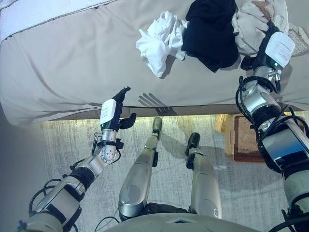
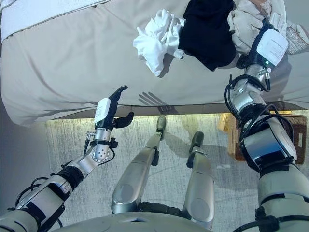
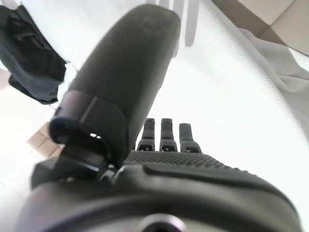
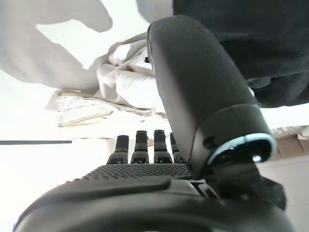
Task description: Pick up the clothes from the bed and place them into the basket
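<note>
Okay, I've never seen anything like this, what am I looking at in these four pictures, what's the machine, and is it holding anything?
This is a humanoid robot standing at a bed, seen through its own cameras. Two pictures come from its head, looking down; the other two come from cameras on its wrists, so each dark hand fills the view. On the bed lie a white garment, a black garment and a beige garment. The left hand hangs open near the bed's edge, holding nothing. The right hand is over the beige garment, fingers straight, nothing gripped yet. A brown woven basket stands on the floor by the right arm.
</note>
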Controlling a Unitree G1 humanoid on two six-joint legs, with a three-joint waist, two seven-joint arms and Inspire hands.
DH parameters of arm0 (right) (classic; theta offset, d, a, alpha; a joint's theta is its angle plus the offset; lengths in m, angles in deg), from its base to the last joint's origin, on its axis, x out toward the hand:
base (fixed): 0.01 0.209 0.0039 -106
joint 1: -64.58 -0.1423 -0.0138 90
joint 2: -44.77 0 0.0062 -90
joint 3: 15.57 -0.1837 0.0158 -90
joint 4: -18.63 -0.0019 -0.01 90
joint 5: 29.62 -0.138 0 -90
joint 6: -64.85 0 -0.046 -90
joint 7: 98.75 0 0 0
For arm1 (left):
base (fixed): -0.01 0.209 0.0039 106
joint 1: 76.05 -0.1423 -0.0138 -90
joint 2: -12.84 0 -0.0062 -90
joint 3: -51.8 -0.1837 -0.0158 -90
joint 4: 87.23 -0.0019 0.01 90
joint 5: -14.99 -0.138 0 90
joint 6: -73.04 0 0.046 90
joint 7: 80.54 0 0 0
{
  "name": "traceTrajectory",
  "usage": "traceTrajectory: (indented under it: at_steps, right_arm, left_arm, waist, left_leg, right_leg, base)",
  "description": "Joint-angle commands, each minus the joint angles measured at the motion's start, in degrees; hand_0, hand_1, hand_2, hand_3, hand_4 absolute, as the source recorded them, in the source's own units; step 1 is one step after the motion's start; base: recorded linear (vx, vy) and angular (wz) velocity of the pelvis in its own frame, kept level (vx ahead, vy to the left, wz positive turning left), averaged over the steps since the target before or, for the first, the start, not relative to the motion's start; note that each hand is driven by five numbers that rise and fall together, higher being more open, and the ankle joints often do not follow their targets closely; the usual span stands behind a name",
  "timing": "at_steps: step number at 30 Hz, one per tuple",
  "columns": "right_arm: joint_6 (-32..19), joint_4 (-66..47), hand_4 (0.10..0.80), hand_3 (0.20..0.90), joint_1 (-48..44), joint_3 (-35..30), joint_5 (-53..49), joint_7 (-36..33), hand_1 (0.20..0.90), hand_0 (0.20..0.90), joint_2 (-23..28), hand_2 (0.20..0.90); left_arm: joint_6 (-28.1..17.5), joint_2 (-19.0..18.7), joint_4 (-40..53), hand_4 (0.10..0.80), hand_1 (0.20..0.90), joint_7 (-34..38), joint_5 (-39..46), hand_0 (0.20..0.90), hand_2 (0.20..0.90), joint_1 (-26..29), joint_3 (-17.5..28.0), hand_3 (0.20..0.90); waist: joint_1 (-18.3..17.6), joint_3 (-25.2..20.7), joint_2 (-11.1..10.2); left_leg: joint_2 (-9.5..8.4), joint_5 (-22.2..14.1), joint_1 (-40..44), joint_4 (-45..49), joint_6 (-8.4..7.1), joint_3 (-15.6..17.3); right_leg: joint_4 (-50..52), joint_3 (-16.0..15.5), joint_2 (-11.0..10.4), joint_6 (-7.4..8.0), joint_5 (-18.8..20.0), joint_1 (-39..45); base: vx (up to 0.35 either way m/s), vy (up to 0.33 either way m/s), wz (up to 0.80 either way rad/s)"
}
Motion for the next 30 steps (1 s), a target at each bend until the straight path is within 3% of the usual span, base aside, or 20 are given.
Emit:
traceTrajectory:
  at_steps: [1, 10, 18, 30]
  right_arm:
    - [0.0, -0.3, 0.800, 0.900, -9.5, 4.1, 1.6, -0.1, 0.900, 0.900, 8.3, 0.900]
    - [1.2, 2.8, 0.800, 0.900, -15.4, 8.1, 2.1, 4.0, 0.900, 0.900, 10.0, 0.900]
    - [-0.3, 5.1, 0.800, 0.900, -20.5, 11.5, -2.4, 12.6, 0.900, 0.900, 11.7, 0.900]
    - [2.7, 8.6, 0.800, 0.900, -26.1, 14.1, -3.8, 16.5, 0.900, 0.900, 13.5, 0.900]
  left_arm:
    - [-4.2, -2.6, 6.6, 0.800, 0.900, 5.1, -2.3, 0.900, 0.900, -0.6, 2.1, 0.900]
    - [-3.9, -4.7, 9.7, 0.800, 0.900, 4.7, -1.1, 0.900, 0.900, -1.5, 2.0, 0.900]
    - [-5.3, -6.1, 12.0, 0.800, 0.900, 6.5, -2.1, 0.900, 0.900, -4.5, 3.0, 0.900]
    - [-6.2, -7.9, 14.7, 0.800, 0.900, 8.7, -1.7, 0.900, 0.900, -6.2, 3.4, 0.900]
  waist:
    - [0.7, -1.2, 0.3]
    - [1.7, -0.9, 1.3]
    - [3.2, -0.9, 2.3]
    - [4.3, -0.9, 4.0]
  left_leg:
    - [-0.53, -9.1, -3.8, 11.9, 2.45, 1.7]
    - [-1.11, -9.3, -7.0, 14.6, 2.55, 1.1]
    - [-1.61, -9.0, -11.0, 17.4, 2.37, 0.5]
    - [-0.85, -8.5, -17.4, 21.3, 2.18, 0.7]
  right_leg:
    - [0.4, 1.7, 1.8, -2.01, 3.4, -2.2]
    - [4.9, 1.2, 2.2, -2.75, 1.3, -5.2]
    - [9.3, 0.4, 2.4, -3.60, -0.4, -9.0]
    - [16.7, 0.7, 1.8, -4.19, -2.2, -16.5]
  base:
    - [0.000, 0.000, 0.00]
    - [0.012, -0.005, 0.02]
    - [0.035, -0.009, 0.03]
    - [0.015, -0.003, 0.00]
